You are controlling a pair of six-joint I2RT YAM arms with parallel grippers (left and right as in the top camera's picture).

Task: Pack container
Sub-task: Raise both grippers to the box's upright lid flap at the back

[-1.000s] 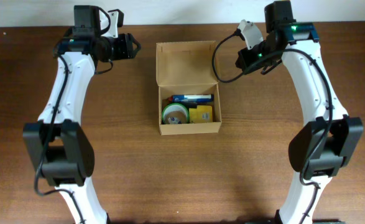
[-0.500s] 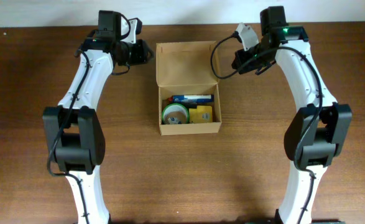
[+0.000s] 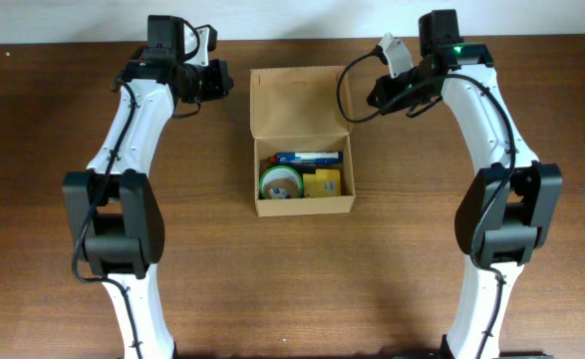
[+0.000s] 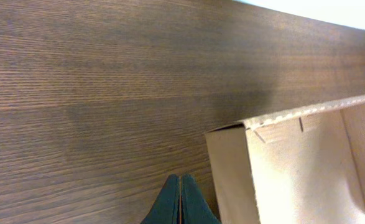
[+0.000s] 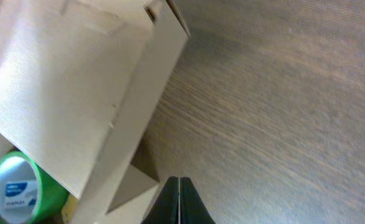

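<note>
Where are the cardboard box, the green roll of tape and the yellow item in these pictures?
cardboard box (image 3: 298,100), overhead view, on the inside of its open lid flap.
green roll of tape (image 5: 48,186), right wrist view, on its green rim.
yellow item (image 3: 324,183), overhead view, on its top face, inside the box.

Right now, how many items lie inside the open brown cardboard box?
4 in the brown cardboard box: a green tape roll at left, a yellow packet at right, a blue-and-white item along the lid side, a black item beside it. Others may lie hidden underneath.
</note>
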